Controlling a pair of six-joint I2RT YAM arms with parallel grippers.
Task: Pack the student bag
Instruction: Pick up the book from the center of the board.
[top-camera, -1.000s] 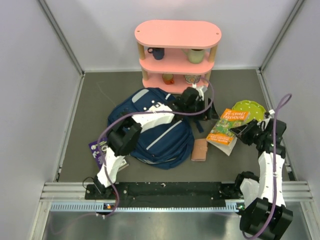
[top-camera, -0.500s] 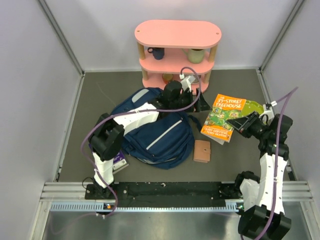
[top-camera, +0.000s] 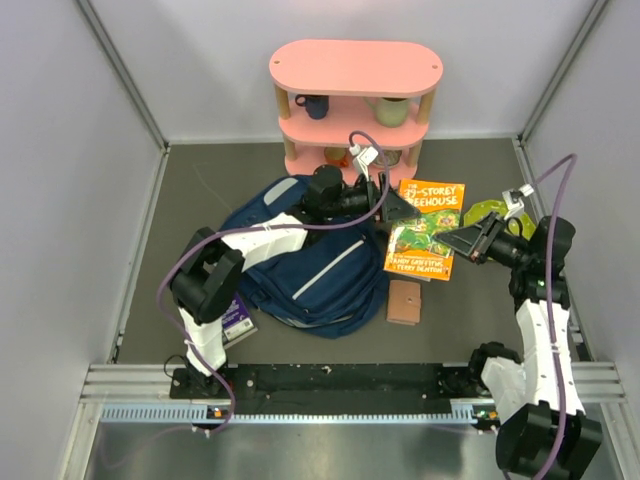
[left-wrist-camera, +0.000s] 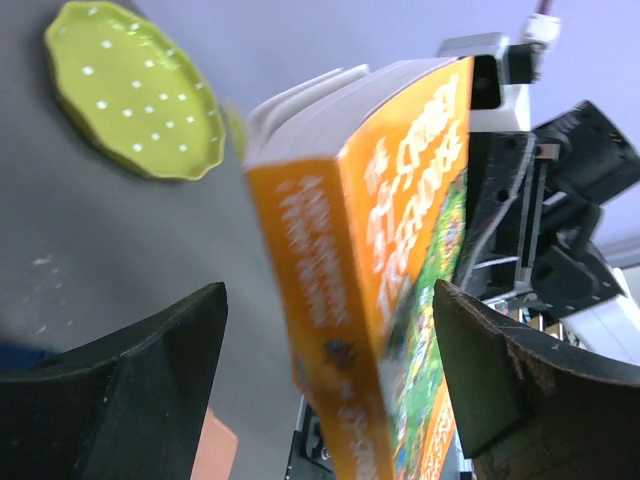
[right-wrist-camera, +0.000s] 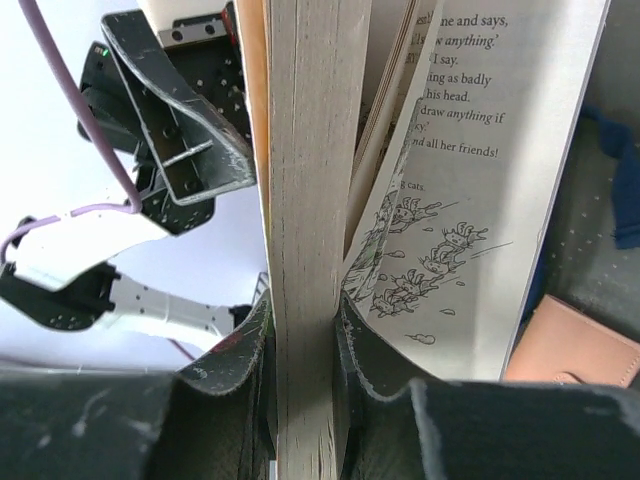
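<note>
A small purple rectangular book (top-camera: 233, 316) lay far to the left of the left pincer (top-camera: 395, 208), half under that arm's elbow. The large navy-blue fabric backpack (top-camera: 320, 270), thin white stripes across it, lay flat on the dark grey table (top-camera: 200, 200), to the left of the left pincer and nearer the arm bases, with the left forearm stretched over its top. Just beyond that pincer stood a pink oval three-tier wooden shelf (top-camera: 355, 68).

The left pincer (left-wrist-camera: 330, 290) stood wide apart, its black fingers (left-wrist-camera: 130, 390) on either side of the spine of an orange paperback book (left-wrist-camera: 390, 250); whether either finger touched the cover could not be told from the blurred wrist view. The orange paperback book (top-camera: 425, 230) hung tilted between the two pincers. Below it, on the near side of the left pincer, lay a flat tan leather wallet (top-camera: 405, 300).

The right pincer (top-camera: 462, 243) was clamped on the book's right edge. In its wrist view the right pincer (right-wrist-camera: 303, 340) squeezed the block of pages, with some loose leaves fanning out to the right. Just behind the right pincer lay a lime-green dotted round plate (top-camera: 492, 211).
</note>
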